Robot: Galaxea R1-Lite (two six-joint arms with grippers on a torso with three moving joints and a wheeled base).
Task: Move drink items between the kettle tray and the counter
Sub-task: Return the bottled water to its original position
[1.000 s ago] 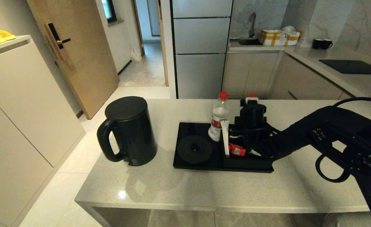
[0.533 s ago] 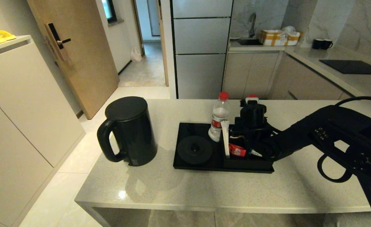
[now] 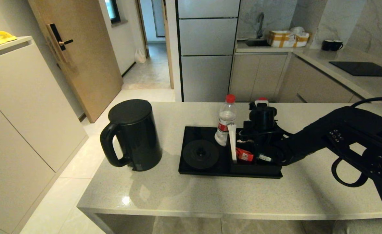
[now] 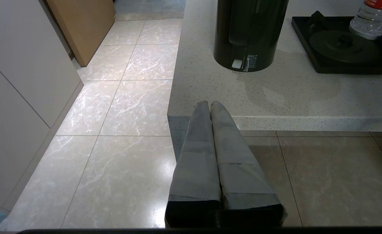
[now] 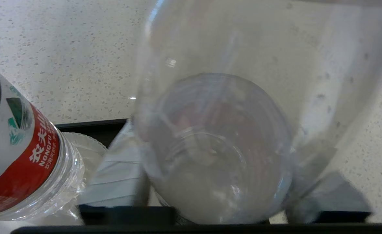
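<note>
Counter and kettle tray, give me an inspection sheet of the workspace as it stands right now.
Surface: counter, glossy, no spills seen.
Job's things: kettle upright on the counter, left of the tray; base disc bare; one bottle upright on the tray; second bottle beside it, inside the right gripper.
Clutter: red sachet and white stick in the tray's box.
Grippers: right gripper around the second bottle; left gripper shut, parked low off the counter's edge.
Cables: black loop on the right arm.
Surroundings: hob, two cups, door.
</note>
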